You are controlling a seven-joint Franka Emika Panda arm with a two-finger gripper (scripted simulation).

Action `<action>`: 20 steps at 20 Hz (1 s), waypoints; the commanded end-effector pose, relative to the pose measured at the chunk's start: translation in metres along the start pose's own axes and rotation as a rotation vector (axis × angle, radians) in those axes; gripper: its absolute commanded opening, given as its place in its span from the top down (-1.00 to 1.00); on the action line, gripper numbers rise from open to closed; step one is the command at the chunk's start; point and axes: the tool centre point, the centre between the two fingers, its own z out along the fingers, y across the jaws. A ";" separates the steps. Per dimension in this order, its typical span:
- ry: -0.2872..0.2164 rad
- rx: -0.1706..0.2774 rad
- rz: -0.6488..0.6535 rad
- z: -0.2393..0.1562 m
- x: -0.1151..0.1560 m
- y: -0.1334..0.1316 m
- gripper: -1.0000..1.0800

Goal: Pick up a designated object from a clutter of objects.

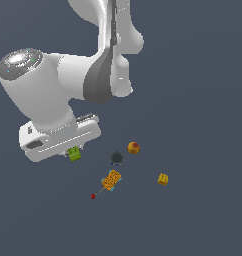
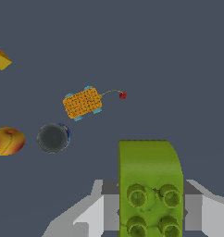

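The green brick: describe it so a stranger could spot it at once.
Find the big white robot arm, then follow it down to its end effector. The green brick sits between the fingers there, apart from the clutter. It is the only green item, with round studs.

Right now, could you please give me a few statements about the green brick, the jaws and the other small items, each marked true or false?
1. The green brick sits between the jaws. True.
2. A thin cord joins the yellow-orange studded block to the tiny red piece. True.
3. The orange-red ball touches the small yellow cube. False: they lie well apart.
4. The dark grey round thing lies between the ball and the studded block in the exterior view. True.
5. The brick's studs are hidden in the wrist view. False: four studs show.
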 end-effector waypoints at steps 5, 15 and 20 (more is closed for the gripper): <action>-0.001 0.001 0.000 -0.070 -0.006 0.020 1.00; -0.001 0.001 0.000 -0.131 -0.010 0.040 1.00; -0.001 0.001 0.000 -0.142 -0.010 0.044 1.00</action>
